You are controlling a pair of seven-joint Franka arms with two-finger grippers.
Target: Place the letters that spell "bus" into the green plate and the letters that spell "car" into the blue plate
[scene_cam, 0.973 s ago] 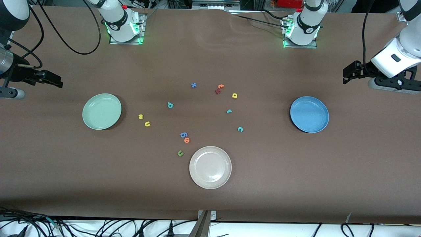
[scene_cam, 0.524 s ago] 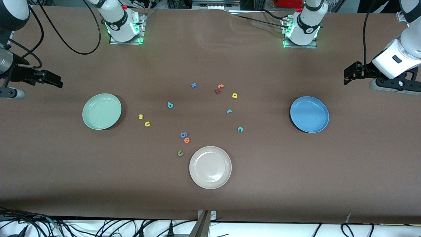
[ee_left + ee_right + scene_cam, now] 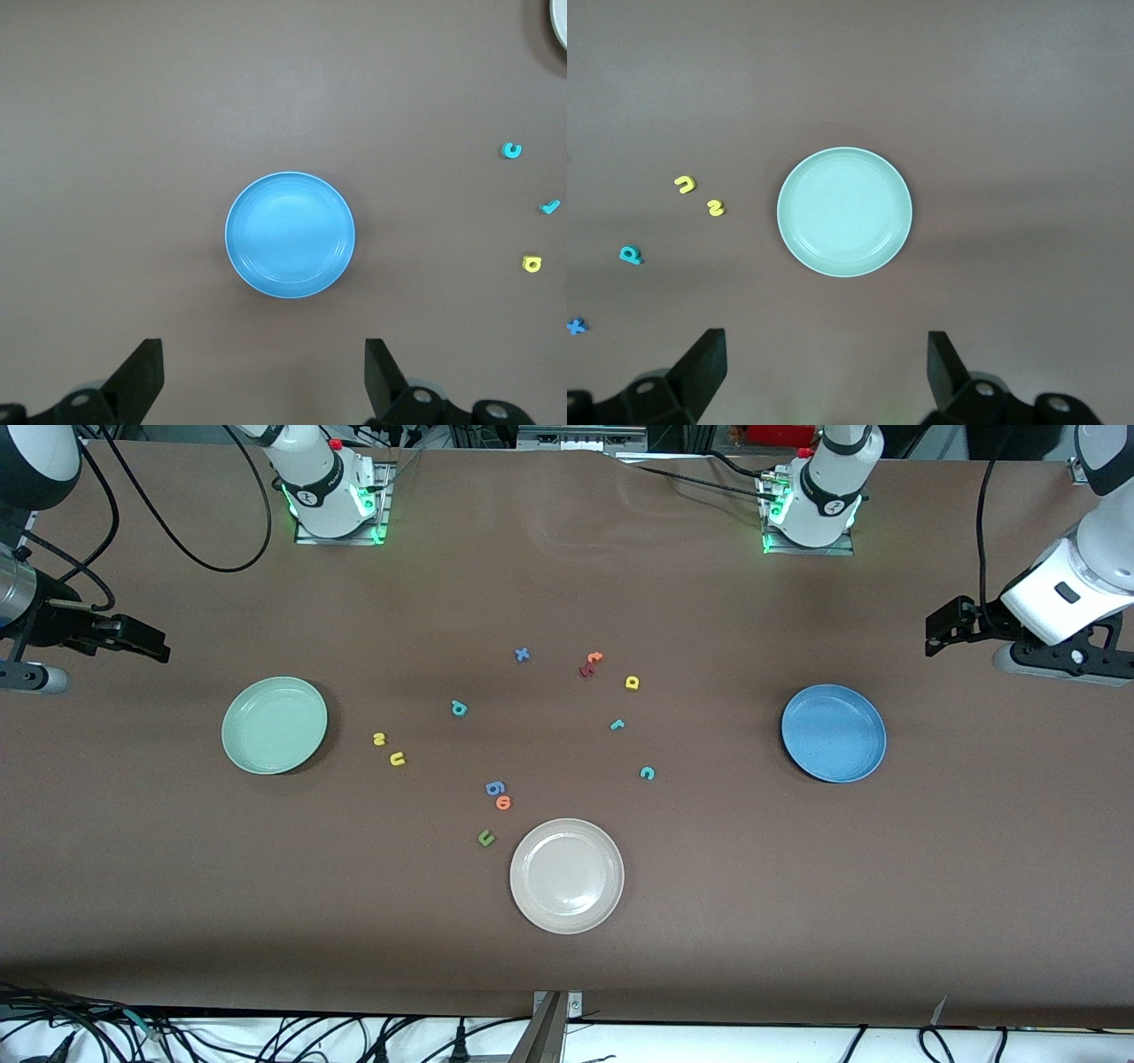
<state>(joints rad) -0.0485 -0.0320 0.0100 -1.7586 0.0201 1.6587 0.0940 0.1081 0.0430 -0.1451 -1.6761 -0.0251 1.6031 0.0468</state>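
The green plate (image 3: 275, 725) lies toward the right arm's end, the blue plate (image 3: 834, 732) toward the left arm's end. Beside the green plate lie the yellow s (image 3: 380, 738) and yellow u (image 3: 397, 759), with the teal b (image 3: 458, 708) farther along. The yellow a (image 3: 632, 683), teal r (image 3: 617, 724) and teal c (image 3: 647, 773) lie toward the blue plate. My left gripper (image 3: 263, 350) hangs open and holds nothing, high beside the blue plate (image 3: 290, 235). My right gripper (image 3: 826, 343) hangs open with nothing in it, high beside the green plate (image 3: 844, 212).
A cream-white plate (image 3: 567, 875) sits nearest the front camera. Other letters lie mid-table: a blue x (image 3: 522, 654), orange t (image 3: 594, 657), dark red letter (image 3: 586, 670), blue g (image 3: 494, 787), orange o (image 3: 503, 802) and dark green u (image 3: 485, 837).
The left arm's hand has shifted slightly at its end of the table. The right arm, plates and letters have not moved.
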